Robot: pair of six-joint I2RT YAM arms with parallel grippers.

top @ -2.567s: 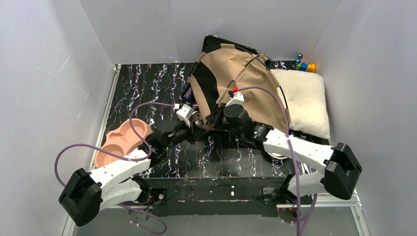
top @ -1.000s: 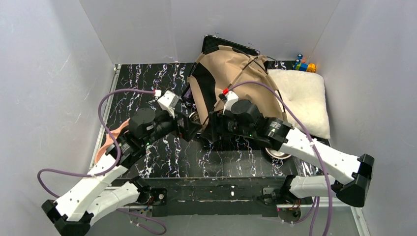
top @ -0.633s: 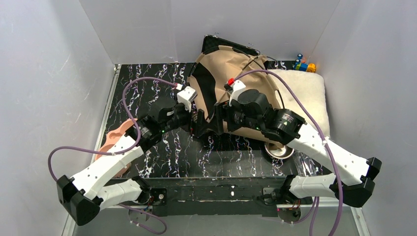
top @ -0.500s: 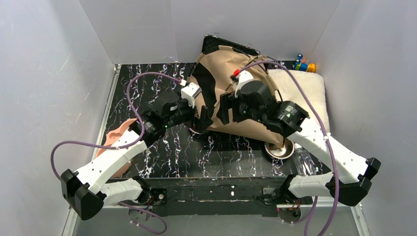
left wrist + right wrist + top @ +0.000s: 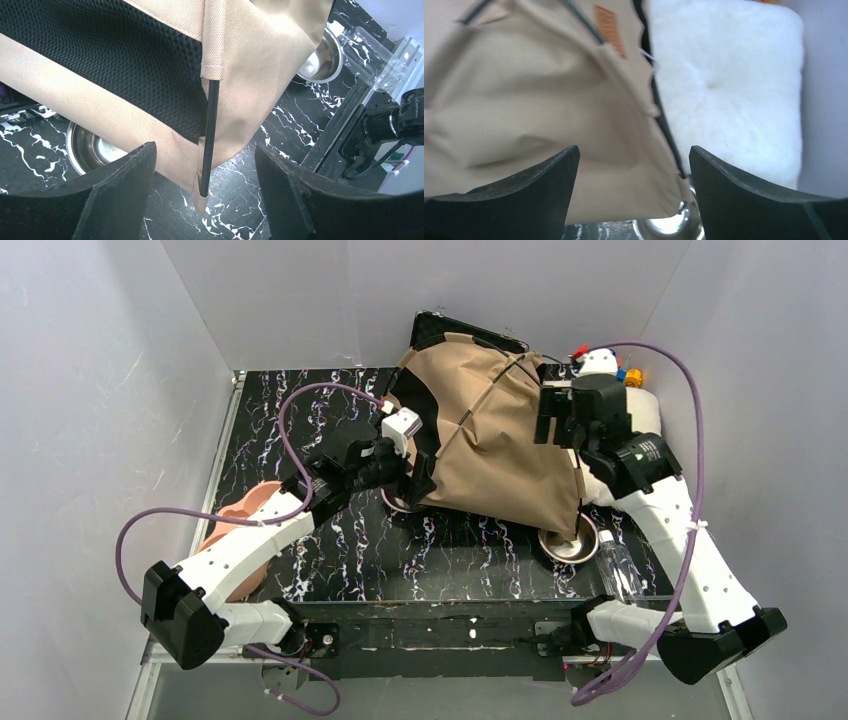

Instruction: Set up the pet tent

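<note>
Pet tent point(image 5: 490, 430) is lying slumped on the counter point(image 5: 300, 420) at 12–1 o'clock. Left tool point(image 5: 205, 165) is being held spread around the corner pole point(image 5: 212, 130), apparently without contact. Right tool point(image 5: 634, 165) is being held released at the tent's 3 o'clock. Risk: fabric being pinched instead of the pole, leaving the frame sagging.

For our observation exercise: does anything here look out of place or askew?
Yes. The pet tent sags lopsided rather than standing. Its near edge is draped partly over one steel bowl and a second bowl, and its right side lies against the white cushion.
</note>
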